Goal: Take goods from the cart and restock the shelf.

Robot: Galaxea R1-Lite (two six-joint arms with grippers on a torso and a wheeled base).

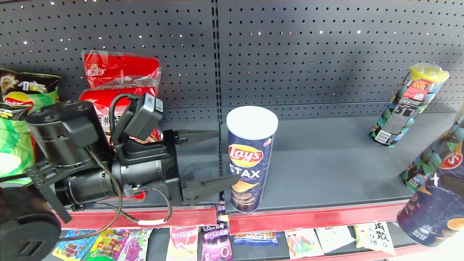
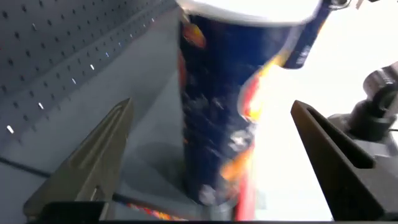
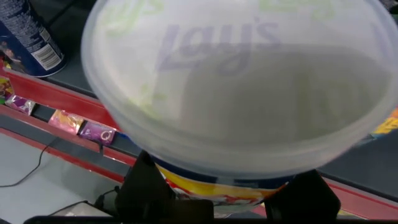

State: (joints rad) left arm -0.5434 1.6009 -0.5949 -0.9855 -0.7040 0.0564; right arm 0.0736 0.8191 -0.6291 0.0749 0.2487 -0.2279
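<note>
- Nearest and lowest, candy packets (image 1: 301,241) hang below the red rail (image 1: 308,219) that fronts the shelf (image 1: 326,163).
- At the near right, in front of the rail, the right gripper (image 3: 224,199) has its jaws clamped on the held can (image 3: 236,81). It grips around the middle of the body, and the pale lid faces the wrist camera.
- Just behind the rail, near the middle, the standing can (image 1: 250,159) is upright on the shelf and very close to the front edge.
- The left gripper (image 1: 227,156) lies level at that can's left, jaws wide apart, with the can just past the fingertips. I cannot tell whether the near finger touches it.
- The step looks like clearing this gripper from the can.
  - Keep the jaws wide and draw straight back to the left along the finger line.
  - Avoid any sideways swing, since a tall, narrow can this close to the edge would likely topple over the rail.
- The bare shelf to the right suits the held can. It should go down flat, farther in than the rail, and apart from its neighbours.
- Far left, red bags (image 1: 119,72) and green bags (image 1: 18,119) lean against the pegboard (image 1: 308,54).
- Far right, a can (image 1: 407,105) stands upright, clear of the pegboard, and a bump could knock it over.
</note>
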